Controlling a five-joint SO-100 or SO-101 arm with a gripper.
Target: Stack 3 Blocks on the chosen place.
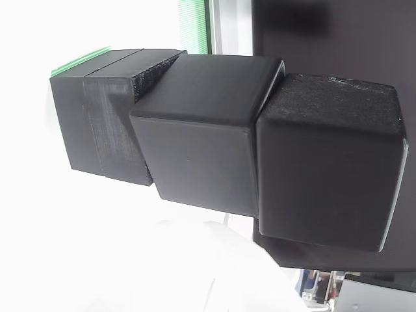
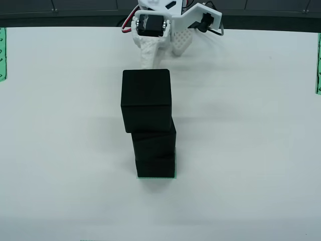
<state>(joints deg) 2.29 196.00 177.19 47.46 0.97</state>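
Three black blocks stand in one stack, and I count no other block on the table. In the view from above, the top block (image 2: 146, 95) looks the biggest because it is nearest to the camera; under it sits the middle block (image 2: 154, 143), and at the bottom the lowest block (image 2: 156, 166). The lowest one rests on the green striped patch (image 2: 156, 177), of which a thin edge shows at its near side and right side. The stack is in the middle of the white table (image 2: 251, 150), a little toward the near side. In the close view, which is turned sideways, the same three blocks run from left to right: the rough block with a seam line (image 1: 97, 120) touches the green patch (image 1: 81, 60) at the left, the smooth block (image 1: 201, 130) follows, and the grainy block (image 1: 328, 162) is at the right. The blocks are not aligned exactly; each one is shifted and a little rotated against its neighbour. One white gripper (image 2: 146, 63) is at the far side of the table, apart from the stack and holding nothing; whether its jaws are parted or closed I cannot tell. Two green striped bands lie at the table's edges, one at the left (image 2: 2, 52) and one at the right (image 2: 318, 63).
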